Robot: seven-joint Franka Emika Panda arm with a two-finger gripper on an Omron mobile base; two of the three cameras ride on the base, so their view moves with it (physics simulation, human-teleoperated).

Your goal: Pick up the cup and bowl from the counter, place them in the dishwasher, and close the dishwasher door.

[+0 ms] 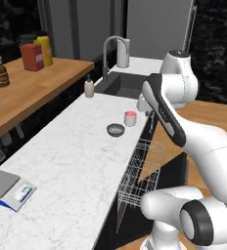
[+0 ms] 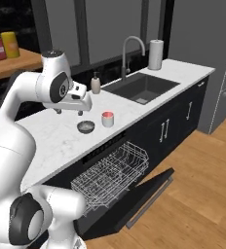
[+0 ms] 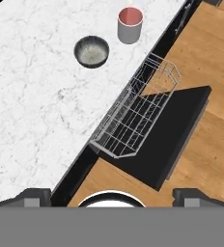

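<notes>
Clearly nothing is picked up yet: the small white cup with a red-pink inside [image 2: 107,118] and the shallow round grey metallic bowl with a speckled inside [image 2: 85,127] both stand on the long white marble-look counter [image 1: 66,166], close beside each other and near its front edge. The two-finger gripper [image 2: 69,111] hangs high over the counter's front edge and the rack, short of the bowl, with its jaws wide apart and empty. Below, the flat black dishwasher door [image 2: 144,194] lies folded down, and the white wire rack [image 2: 110,175] is pulled out over it. I think the main risk is the closeness of the two dishes: when the gripper comes down on one, a finger may push the other toward the edge. The bowl is low and smooth, so it may slip from the grasp. A cup dropped from too high could tip over in the rack.
</notes>
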